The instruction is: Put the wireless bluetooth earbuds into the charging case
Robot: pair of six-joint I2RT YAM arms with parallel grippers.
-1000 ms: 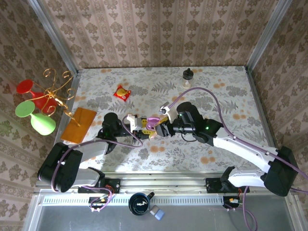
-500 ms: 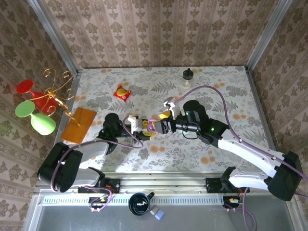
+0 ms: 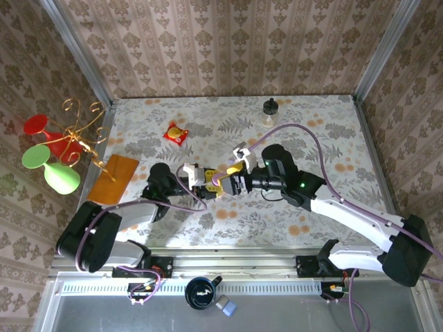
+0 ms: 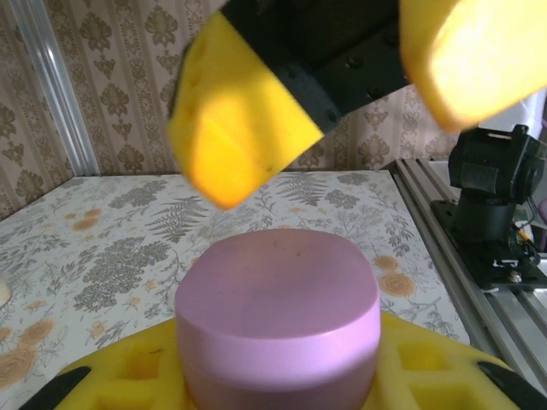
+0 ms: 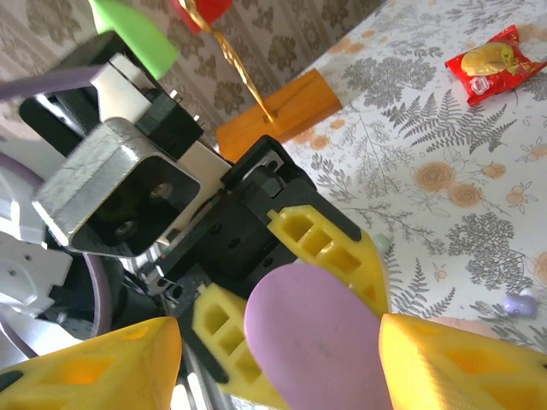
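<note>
While your left gripper (image 3: 205, 182) clamps the lilac case (image 4: 278, 312), your right gripper (image 3: 230, 180) hangs open just above it.

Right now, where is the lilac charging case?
Top view: near the table's middle, the lilac charging case is clamped in the left gripper, the right gripper's open fingers flanking it.

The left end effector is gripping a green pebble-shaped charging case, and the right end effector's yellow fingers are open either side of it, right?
No: the pebble-shaped plastic charging case is lilac, not green, as the left wrist view shows. The rest holds: the left end effector grips it, and the right end effector stands open, one yellow finger either side.
</note>
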